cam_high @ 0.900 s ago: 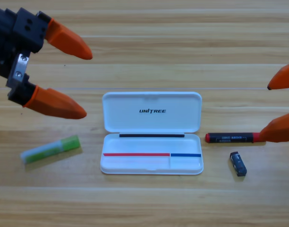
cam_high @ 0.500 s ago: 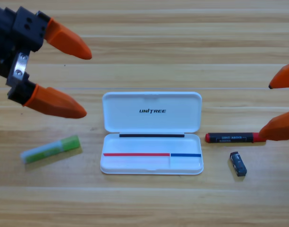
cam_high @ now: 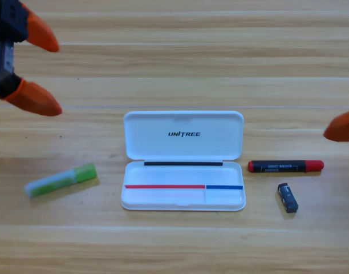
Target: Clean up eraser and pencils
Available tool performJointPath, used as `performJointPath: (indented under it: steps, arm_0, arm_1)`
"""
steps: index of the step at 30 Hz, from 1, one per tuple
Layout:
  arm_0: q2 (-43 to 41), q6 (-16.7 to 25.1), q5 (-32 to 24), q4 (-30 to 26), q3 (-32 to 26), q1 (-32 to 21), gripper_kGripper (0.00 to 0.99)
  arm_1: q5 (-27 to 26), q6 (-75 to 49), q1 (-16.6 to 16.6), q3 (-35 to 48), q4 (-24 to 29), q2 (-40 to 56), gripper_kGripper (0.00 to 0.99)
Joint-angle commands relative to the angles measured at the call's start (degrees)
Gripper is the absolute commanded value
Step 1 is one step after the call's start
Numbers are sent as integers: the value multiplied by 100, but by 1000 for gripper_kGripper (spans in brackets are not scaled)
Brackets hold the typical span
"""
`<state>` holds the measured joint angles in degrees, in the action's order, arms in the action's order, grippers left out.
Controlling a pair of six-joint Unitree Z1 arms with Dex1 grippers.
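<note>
A wooden desk (cam_high: 174,68) fills the whole view, seen from straight above. Its surface is light, warm brown wood laid in long planks that run from the left edge to the right edge. Thin, pale seams separate the planks, and fine, darker grain streaks follow the same direction. The light is even and soft, leaving only faint, short shadows on the wood. A slight sheen shows along the far part of the desk. No wall, floor, window or other furniture appears; the desk reaches every edge of the view.
</note>
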<state>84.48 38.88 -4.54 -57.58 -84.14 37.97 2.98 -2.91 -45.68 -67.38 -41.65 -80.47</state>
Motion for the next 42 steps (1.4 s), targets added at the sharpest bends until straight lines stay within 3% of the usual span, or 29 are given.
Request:
performJointPath:
  steps: [1, 5, 13, 21, 30, 32, 35, 36, 42]
  arm_0:
    - [710, 190, 577, -192, 29, -545, 990]
    - [1150, 225, 796, -236, 108, -800, 990]
    - [1976, 295, 594, -271, 108, -1177, 990]
    - [2732, -127, 339, -245, 117, -1195, 990]
    - [3013, -162, 287, -7, 398, -1195, 990]
    - [3022, -162, 287, 37, 442, -1195, 990]
    - [3031, -171, 287, 81, 486, -1195, 990]
    - [3031, -171, 295, 89, 495, -1195, 990]
    - [3031, -171, 287, 142, 495, -1195, 990]
  arm_1:
    - [133, 107, -29, 182, -18, -1128, 986]
    - [283, 1126, -38, 76, 17, -1814, 989]
    - [300, 2656, -38, 41, 465, -2851, 980]
    - [54, 3086, -38, -196, 509, -3563, 923]
    - [-227, 3271, -38, -372, 509, -3976, 804]
    - [-236, 3288, -38, -398, 509, -4055, 612]
    - [-289, 3288, -38, -398, 465, -4117, 49]
    - [-289, 3288, -38, -398, 421, -4117, 0]
    - [-482, 3280, -20, -521, -80, -4108, 0]
